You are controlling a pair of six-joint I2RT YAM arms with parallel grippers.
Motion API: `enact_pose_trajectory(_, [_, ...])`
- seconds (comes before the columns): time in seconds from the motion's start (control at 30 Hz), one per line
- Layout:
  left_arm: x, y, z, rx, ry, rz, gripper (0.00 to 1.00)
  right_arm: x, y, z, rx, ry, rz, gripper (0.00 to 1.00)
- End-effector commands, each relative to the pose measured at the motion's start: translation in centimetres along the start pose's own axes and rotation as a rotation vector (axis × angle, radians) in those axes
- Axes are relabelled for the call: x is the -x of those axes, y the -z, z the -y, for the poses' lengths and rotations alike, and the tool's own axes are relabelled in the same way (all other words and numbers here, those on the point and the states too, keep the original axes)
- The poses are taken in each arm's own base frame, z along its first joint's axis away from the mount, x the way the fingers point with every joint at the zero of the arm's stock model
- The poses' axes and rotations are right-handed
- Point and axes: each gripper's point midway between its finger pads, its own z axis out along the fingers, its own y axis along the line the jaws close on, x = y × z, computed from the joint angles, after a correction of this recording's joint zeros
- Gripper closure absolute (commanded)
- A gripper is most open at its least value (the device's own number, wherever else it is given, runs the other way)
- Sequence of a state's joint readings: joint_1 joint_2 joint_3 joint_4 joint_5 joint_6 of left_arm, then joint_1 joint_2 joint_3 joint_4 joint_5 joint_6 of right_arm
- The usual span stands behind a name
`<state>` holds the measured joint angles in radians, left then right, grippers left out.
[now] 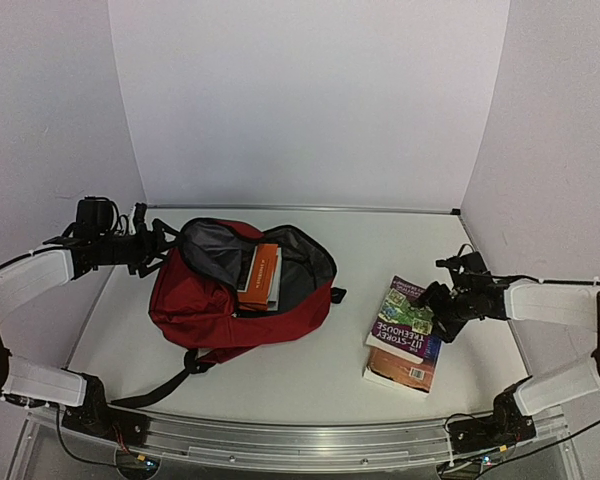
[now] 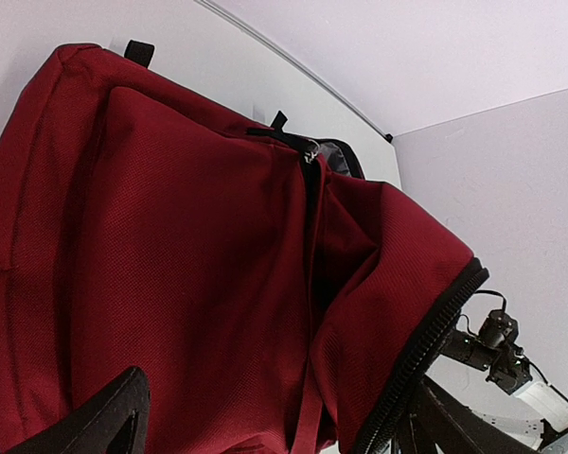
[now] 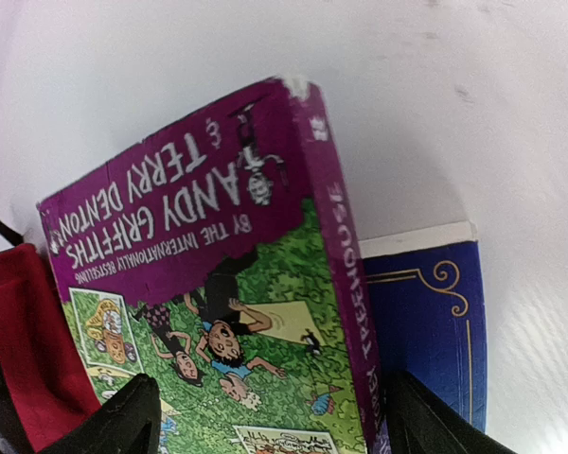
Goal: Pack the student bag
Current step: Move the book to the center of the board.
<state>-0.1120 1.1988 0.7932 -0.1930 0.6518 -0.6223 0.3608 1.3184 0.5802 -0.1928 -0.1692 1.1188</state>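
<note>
A white table enclosed by white walls is seen from above, with two robot arms mounted at its near edge.

The student bag, a dark red backpack, is laid on the left half of the table. Its main compartment is unzipped and spread wide, so the grey lining is exposed. An orange book is tucked inside the opening, with a grey, flat item just to its right. A black strap is trailed from the bag toward the near left corner.

The left gripper is held at the far left edge of the bag, beside the rim of the opening. In the left wrist view its dark fingers are set wide apart, and red fabric and a black zipper are seen between and beyond them. Nothing is gripped.

On the right half of the table, well apart from the bag, a purple book with a green cartoon cover is stacked on a blue book. The right gripper is placed at the far right edge of this stack. In the right wrist view its fingers are spread apart, one over the cover of the purple book and the other just past its spine. Whether the pads are touching the book cannot be told
</note>
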Motion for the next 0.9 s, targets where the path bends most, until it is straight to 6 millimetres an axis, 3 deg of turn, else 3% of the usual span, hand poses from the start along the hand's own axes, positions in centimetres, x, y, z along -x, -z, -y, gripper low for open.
enact_pose_trajectory(0.0, [1.3, 1.3, 1.8, -0.020, -0.061, 0.046, 0.11, -1.7, -3.1, -0.2, 0.038, 0.054, -0.072, 0.20])
enact_pose_trajectory(0.23, [1.2, 2.2, 2.8, -0.041, -0.080, 0.058, 0.11, -0.4, -4.8, -3.1, 0.073, 0.169, -0.029, 0.18])
enact_pose_trajectory(0.37, [1.2, 3.9, 4.5, -0.059, -0.128, 0.080, 0.11, 2.2, -4.0, -4.9, 0.067, 0.317, 0.069, 0.14])
enact_pose_trajectory(0.57, [0.1, 5.8, 5.0, -0.028, -0.138, 0.077, 0.10, 6.2, -2.3, -8.4, 0.087, 0.526, 0.164, 0.06])
enact_pose_trajectory(0.7, [-0.8, 6.2, 4.8, -0.027, -0.126, 0.070, 0.10, 5.8, -4.1, -9.9, 0.107, 0.695, 0.067, 0.05])
enact_pose_trajectory(0.87, [-1.4, 6.6, 4.9, -0.034, -0.115, 0.067, 0.10, 4.4, -6.7, -10.3, 0.133, 0.822, -0.078, 0.07])
